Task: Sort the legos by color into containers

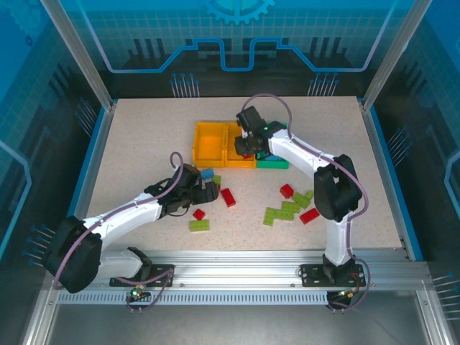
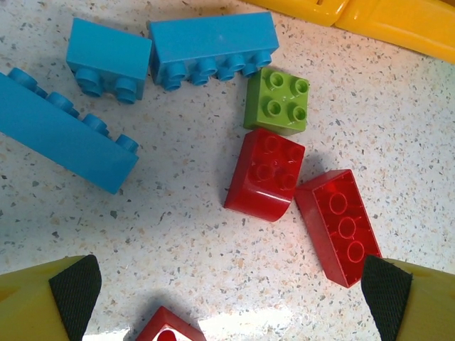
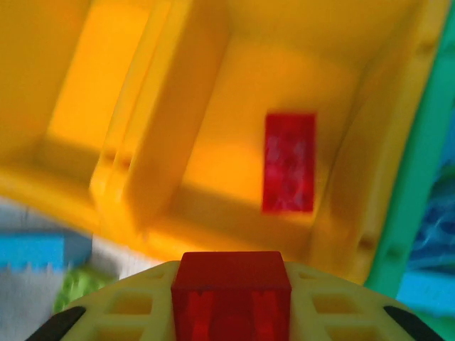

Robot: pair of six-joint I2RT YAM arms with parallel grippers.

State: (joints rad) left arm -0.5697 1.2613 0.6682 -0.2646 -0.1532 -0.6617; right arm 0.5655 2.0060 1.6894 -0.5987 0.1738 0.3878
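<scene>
My right gripper (image 3: 231, 302) is shut on a red lego (image 3: 231, 288) and hangs over the second orange-yellow bin (image 3: 213, 206), where another red lego (image 3: 289, 162) lies. From above, that gripper (image 1: 249, 141) is over this bin (image 1: 237, 159), between the other yellow bin (image 1: 210, 141) and the green bin (image 1: 273, 163). My left gripper (image 2: 227, 302) is open low over the table, pads (image 2: 71, 288) wide apart. Ahead of it lie two red legos (image 2: 264, 174) (image 2: 339, 224), a lime one (image 2: 277, 101) and three light blue ones (image 2: 212, 46).
Loose legos lie right of centre: a red one (image 1: 287, 190), several lime ones (image 1: 286, 210) and another red (image 1: 310, 215). Near my left gripper (image 1: 206, 190) sit a red brick (image 1: 199, 213) and a lime one (image 1: 199, 226). Blue frame rails edge the table.
</scene>
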